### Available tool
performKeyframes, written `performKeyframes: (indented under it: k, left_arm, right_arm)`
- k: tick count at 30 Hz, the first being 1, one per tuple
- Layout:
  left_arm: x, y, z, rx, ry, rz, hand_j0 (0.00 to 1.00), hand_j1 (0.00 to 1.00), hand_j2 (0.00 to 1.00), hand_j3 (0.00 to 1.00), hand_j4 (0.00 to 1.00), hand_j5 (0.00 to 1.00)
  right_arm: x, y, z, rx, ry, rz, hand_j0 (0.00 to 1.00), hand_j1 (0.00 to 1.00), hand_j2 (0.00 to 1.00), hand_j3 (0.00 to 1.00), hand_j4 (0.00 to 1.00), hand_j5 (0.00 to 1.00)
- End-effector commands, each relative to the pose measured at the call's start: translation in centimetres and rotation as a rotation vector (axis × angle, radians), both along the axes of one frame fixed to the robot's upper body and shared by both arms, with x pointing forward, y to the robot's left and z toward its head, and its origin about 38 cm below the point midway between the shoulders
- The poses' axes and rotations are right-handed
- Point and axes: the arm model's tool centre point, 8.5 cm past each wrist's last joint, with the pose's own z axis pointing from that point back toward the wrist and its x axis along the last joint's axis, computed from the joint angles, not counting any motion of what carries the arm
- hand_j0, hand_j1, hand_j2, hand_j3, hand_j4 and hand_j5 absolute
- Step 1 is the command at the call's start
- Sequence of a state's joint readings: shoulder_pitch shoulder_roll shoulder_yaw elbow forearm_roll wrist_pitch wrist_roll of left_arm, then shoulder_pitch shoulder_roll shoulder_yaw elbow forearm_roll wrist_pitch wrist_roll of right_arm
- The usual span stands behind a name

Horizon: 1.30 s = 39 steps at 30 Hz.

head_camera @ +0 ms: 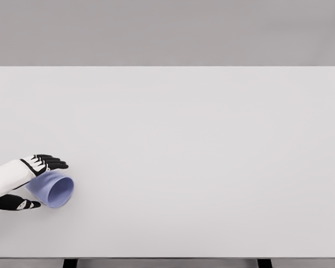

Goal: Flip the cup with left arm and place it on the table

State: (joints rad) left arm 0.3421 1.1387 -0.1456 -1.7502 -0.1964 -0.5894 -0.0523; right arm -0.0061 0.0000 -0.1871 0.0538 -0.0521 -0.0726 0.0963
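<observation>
Left hand [30,184] is open around the blue cup [52,189], fingers above, thumb below, not yet clamped on its sidewall; cup lies sideways low over the surface [201,139], mouth facing away from the palm. Looks light, rigid, smooth, so side grip suits. Base hidden behind hand; surface contact unclear.

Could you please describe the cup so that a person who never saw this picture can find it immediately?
Look at the large white table and go to its near left corner. There the left hand is open around a pale blue cup lying on its side, mouth opening toward the right. It is the only coloured thing on the table.
</observation>
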Motion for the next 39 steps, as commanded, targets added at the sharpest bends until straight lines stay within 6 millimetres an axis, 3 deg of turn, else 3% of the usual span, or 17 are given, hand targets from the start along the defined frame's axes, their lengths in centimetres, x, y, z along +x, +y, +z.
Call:
performKeyframes:
  k: [1,26,29,39]
  left_arm:
    - [0.0,0.0,-0.1,-0.001,0.001,0.009,0.95,0.95,0.95,0.95,0.95,0.95]
    - [-0.3,-0.5,-1.1,0.01,0.009,0.012,0.94,0.94,0.94,0.94,0.94,0.94]
    - [-0.4,-0.6,-1.4,0.01,0.019,0.01,0.88,0.88,0.88,0.88,0.88,0.88]
    - [-0.4,-0.6,-1.4,0.02,0.016,0.005,0.89,0.89,0.89,0.89,0.89,0.89]
  right_arm:
    - [0.0,0.0,0.0,0.0,0.0,0.0,1.0,1.0,1.0,1.0,1.0,1.0]
    - [0.0,0.0,0.0,0.0,0.0,0.0,1.0,1.0,1.0,1.0,1.0,1.0]
    - [0.0,0.0,0.0,0.0,0.0,0.0,1.0,1.0,1.0,1.0,1.0,1.0]
    - [-0.1,0.0,0.0,0.001,0.002,0.0,1.0,1.0,1.0,1.0,1.0,1.0]
